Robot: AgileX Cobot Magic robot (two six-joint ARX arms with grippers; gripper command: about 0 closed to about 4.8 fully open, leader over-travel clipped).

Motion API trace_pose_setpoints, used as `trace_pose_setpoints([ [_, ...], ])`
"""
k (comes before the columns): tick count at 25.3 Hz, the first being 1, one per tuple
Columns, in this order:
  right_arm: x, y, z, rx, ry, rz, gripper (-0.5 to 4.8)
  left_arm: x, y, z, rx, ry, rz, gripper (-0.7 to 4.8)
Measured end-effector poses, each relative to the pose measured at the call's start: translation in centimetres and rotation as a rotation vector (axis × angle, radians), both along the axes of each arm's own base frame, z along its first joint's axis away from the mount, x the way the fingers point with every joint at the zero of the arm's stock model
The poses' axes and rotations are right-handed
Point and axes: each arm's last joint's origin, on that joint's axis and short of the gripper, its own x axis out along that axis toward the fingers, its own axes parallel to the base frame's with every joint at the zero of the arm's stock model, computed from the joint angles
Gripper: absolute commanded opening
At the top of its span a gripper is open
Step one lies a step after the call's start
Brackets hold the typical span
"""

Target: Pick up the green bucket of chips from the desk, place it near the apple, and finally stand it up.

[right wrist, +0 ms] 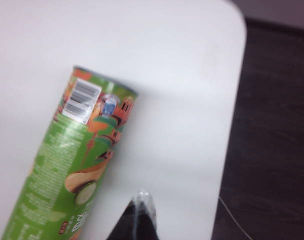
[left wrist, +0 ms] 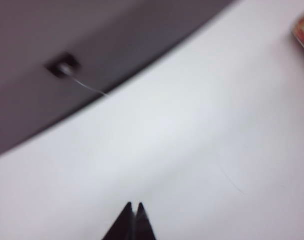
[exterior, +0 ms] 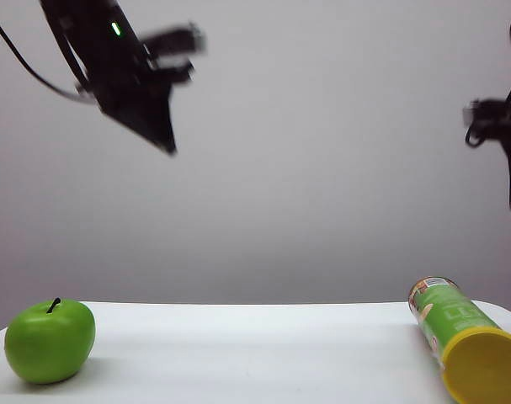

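The green bucket of chips (exterior: 457,324) lies on its side at the desk's (exterior: 255,353) right end, yellow lid toward the camera, silver base pointing away. The right wrist view shows its barcode and print (right wrist: 74,165). The green apple (exterior: 50,340) sits upright at the desk's left front. My left gripper (exterior: 169,145) hangs high above the left half of the desk, jaws shut and empty, its tips (left wrist: 133,205) over bare white surface. My right gripper (right wrist: 141,196) is also shut and empty, hovering just beside the can; in the exterior view only part of its arm (exterior: 501,135) shows at the right edge.
The desk's rounded corner (right wrist: 237,25) and edge drop to dark floor (right wrist: 272,130) close beside the can. A small dark fitting with a thin wire (left wrist: 64,67) is on the wall past the far edge in the left wrist view. A plain grey wall backs the desk.
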Motion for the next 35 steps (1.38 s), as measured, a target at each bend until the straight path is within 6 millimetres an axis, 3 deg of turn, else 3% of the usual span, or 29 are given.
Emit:
trace_pose_setpoints([
  [3, 0.6, 0.0, -1.5, -0.008, 0.048, 0.021, -0.05, 1.5, -1.4, -1.3, -0.005, 0.092, -0.033, -0.04],
  [6, 1.4, 0.0, -4.0, -0.003, 0.134, 0.046, -0.05, 2.7, -4.3, -2.2, 0.019, 0.182, -0.094, -0.04],
  [13, 2.1, -0.1, -5.8, 0.006, 0.17, 0.047, -0.05, 3.1, -10.7, -3.5, 0.027, 0.164, -0.176, -0.04],
  [15, 2.4, -0.2, -5.6, 0.004, 0.128, 0.046, -0.05, 3.7, -12.8, -5.9, 0.005, 0.17, -0.153, -0.05],
  [17, 2.5, -0.3, -5.6, 0.004, 0.116, 0.044, -0.05, 3.6, -13.8, -7.4, 0.006, 0.191, -0.149, -0.05],
  [21, 2.9, -0.4, -5.5, 0.075, 0.074, 0.071, -0.05, 2.1, -17.6, -11.1, 0.02, 0.219, -0.216, -0.05],
  [26, 3.3, -0.7, -6.1, 0.092, 0.067, 0.071, -0.05, 1.5, -19.3, -13.2, 0.013, 0.218, -0.214, -0.05],
  [35, 4.2, -0.6, -10.1, 0.13, 0.165, 0.081, -0.05, 1.7, -20.3, -15.4, -0.071, 0.274, -0.19, -0.05],
])
